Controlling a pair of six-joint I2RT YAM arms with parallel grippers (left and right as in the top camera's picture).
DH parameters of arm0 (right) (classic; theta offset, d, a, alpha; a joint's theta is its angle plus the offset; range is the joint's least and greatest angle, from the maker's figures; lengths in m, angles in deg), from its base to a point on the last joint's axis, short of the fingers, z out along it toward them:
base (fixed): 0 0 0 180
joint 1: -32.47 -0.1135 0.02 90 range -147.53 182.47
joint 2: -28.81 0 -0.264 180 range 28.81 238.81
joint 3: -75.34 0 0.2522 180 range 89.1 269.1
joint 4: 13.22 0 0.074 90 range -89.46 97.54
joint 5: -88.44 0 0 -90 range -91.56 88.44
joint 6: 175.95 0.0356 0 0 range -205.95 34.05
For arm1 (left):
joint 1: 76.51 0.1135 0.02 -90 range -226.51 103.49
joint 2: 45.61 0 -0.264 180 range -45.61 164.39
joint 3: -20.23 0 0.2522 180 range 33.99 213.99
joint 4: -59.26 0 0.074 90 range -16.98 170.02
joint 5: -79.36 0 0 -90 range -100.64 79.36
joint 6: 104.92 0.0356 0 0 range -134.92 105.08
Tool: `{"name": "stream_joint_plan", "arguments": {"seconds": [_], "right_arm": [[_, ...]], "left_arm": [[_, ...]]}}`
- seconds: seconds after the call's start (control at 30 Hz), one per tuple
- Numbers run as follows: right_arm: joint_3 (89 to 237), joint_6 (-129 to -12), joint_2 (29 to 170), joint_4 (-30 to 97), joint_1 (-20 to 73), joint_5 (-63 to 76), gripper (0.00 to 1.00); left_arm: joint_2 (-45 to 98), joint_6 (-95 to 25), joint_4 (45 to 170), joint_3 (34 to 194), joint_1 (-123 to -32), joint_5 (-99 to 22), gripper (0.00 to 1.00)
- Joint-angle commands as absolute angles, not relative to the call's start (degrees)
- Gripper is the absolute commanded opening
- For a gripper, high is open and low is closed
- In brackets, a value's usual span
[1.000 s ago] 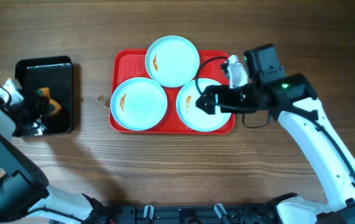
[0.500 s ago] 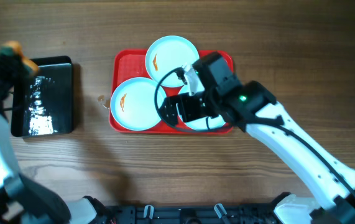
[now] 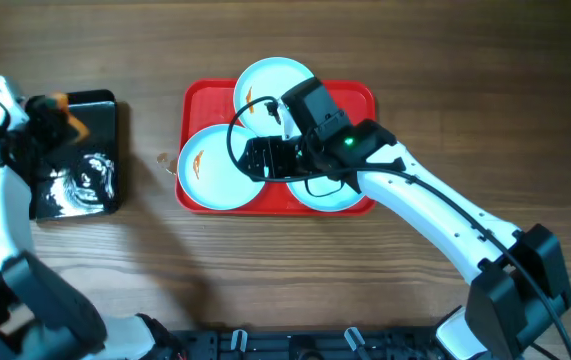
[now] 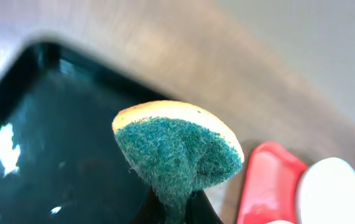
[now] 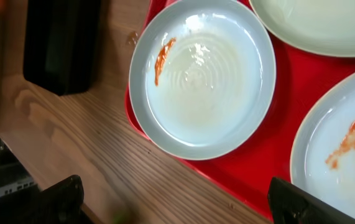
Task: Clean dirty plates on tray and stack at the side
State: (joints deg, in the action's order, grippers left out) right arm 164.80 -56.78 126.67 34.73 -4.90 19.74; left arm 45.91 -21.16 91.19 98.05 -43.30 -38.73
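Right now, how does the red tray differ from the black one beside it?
The red tray is the larger; the black tray is smaller and glossy, with bright reflections. The red tray holds three plates, smeared orange; the black tray holds no plates. Both are rectangular with rounded corners and lie flat on the wooden table.

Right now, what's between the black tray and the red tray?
Bare wooden table, with one small smudge near the red tray; the overhead view shows it.
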Motion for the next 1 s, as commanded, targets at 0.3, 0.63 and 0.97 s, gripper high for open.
{"name": "stream_joint_plan", "arguments": {"seconds": [0.3,0.63,0.97], "right_arm": [[198.35,-64.89,149.05,63.52,-5.29,13.08,0.91],[198.24,-62.57,153.05,58.82,-5.46,10.91,0.91],[198.22,-61.81,155.72,55.78,-5.46,13.25,0.91]], "left_arm": [[45.81,-19.8,93.95,99.47,-43.34,-40.75,0.04],[45.94,-20.0,91.54,99.47,-43.34,-53.14,0.04],[52.25,-17.93,95.28,95.77,-43.41,-31.0,0.04]]}}
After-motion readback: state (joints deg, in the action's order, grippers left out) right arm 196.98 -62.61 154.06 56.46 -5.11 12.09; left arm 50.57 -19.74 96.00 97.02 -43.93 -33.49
